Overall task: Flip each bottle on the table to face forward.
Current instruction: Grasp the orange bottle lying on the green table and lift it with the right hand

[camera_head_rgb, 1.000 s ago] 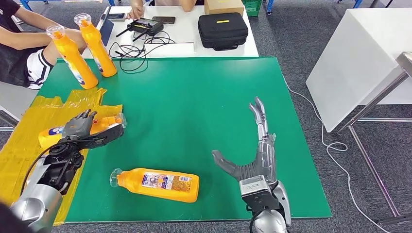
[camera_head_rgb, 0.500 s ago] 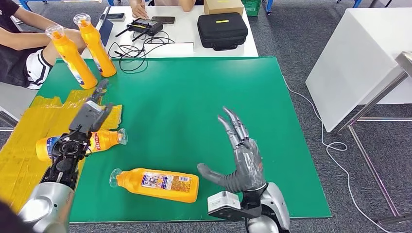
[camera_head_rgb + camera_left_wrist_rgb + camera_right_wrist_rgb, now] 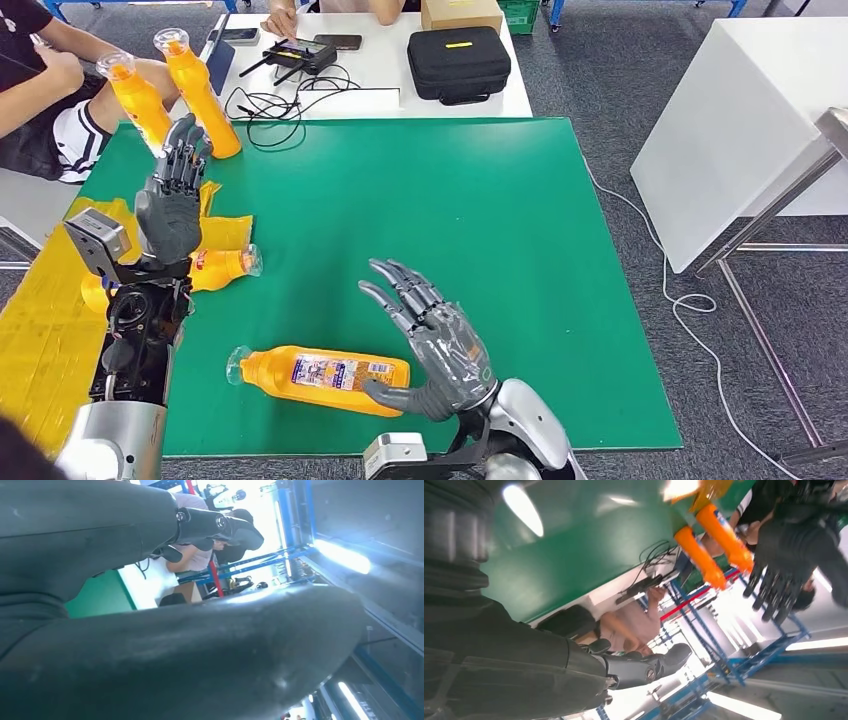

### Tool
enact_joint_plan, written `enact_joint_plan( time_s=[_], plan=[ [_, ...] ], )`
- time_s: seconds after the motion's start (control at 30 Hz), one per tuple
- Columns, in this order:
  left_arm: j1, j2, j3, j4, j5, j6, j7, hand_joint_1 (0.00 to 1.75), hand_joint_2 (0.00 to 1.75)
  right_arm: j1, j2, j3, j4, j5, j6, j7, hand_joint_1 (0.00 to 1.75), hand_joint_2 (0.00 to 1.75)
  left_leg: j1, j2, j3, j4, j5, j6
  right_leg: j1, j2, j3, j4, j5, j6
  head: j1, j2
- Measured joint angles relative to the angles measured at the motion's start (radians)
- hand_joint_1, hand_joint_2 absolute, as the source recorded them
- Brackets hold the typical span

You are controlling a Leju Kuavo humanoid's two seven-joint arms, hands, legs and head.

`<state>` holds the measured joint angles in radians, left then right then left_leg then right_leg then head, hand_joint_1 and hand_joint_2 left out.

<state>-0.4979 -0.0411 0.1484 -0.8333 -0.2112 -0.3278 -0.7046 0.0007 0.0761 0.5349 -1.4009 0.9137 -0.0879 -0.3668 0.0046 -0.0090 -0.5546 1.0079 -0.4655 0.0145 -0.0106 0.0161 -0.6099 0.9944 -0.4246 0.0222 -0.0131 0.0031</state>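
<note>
Orange, smooth-sided plastic is the trouble: the large flat-shouldered orange plastic bottle with a printed label (image 3: 322, 379) lies on its side near the front edge of the green matte table mat (image 3: 400, 200), clear cap pointing to the robot's left, and its rounded body would likely roll or skid if pushed rather than enclosed. The right hand (image 3: 432, 340), dark grey with fingers spread and holding nothing, hovers just above that bottle's base end; a grasp so far toward one end could let the cap end swing or slip out. The left hand (image 3: 172, 200) is raised, fingers extended and empty, above the other orange plastic bottle lying on its side (image 3: 215, 268), which rests partly on crinkled yellow plastic sheeting (image 3: 50, 300), a slick, loose surface that could shift under it. Two upright orange bottles with clear caps (image 3: 200, 95) stand at the far left corner, close enough that the lifted left hand might knock them.
</note>
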Motion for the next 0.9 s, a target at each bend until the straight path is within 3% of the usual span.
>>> enact_joint_plan(
  time_s=[0.37,0.63,0.9],
  plan=[
    [0.060,-0.017,-0.008,-0.075,0.097,-0.077,0.000,0.00,0.00,-0.075,-0.001,0.100,0.150,0.095,0.023,0.079,0.00,1.75,0.000,0.000,0.000,0.000,0.000,0.000,0.000,0.000,0.000,0.000,0.000,0.000,0.000,0.000],
    [0.058,-0.030,-0.009,-0.090,0.097,-0.091,0.000,0.00,0.00,-0.151,0.049,0.154,0.349,0.103,0.033,0.150,0.00,1.75,0.000,0.000,0.000,0.000,0.000,0.000,0.000,0.000,0.000,0.000,0.000,0.000,0.000,0.000],
    [0.053,-0.034,-0.009,-0.093,0.096,-0.087,0.006,0.00,0.00,-0.175,0.084,0.176,0.443,0.111,0.031,0.177,0.00,1.75,0.000,0.000,0.000,0.000,0.000,0.000,0.000,0.000,0.000,0.000,0.000,0.000,0.000,0.000]
  ],
)
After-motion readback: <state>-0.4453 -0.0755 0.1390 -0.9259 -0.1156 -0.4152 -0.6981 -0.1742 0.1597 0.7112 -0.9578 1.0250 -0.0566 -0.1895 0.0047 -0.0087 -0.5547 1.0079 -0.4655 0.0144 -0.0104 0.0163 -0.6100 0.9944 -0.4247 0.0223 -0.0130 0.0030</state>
